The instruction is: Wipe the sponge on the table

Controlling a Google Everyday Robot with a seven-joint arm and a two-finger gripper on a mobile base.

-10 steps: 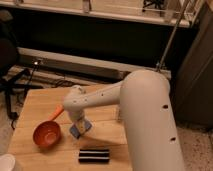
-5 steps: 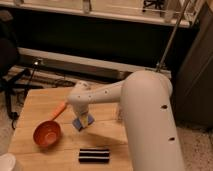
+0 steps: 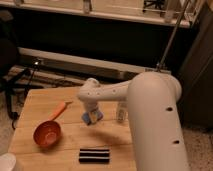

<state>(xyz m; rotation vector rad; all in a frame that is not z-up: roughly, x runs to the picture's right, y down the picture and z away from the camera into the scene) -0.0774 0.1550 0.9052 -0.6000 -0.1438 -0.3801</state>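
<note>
one sponge [image 3: 92, 117], one bowl [image 3: 47, 134], one block [image 3: 94, 155]

Light-blue sponge [image 3: 95, 116] pinched in the white gripper [image 3: 91, 119], just above the middle of the pale honey-toned table [image 3: 45, 102] with long plank stripes. Orange bowl [image 3: 47, 134], orange handle [image 3: 60, 110]. Black block [image 3: 94, 155] crossed by white stripes. White arm [image 3: 150, 115], dark dots along it.

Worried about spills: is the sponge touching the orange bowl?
Apart. The camera view shows bare table between the bowl and the sponge, which the gripper holds over the table's middle.
</note>
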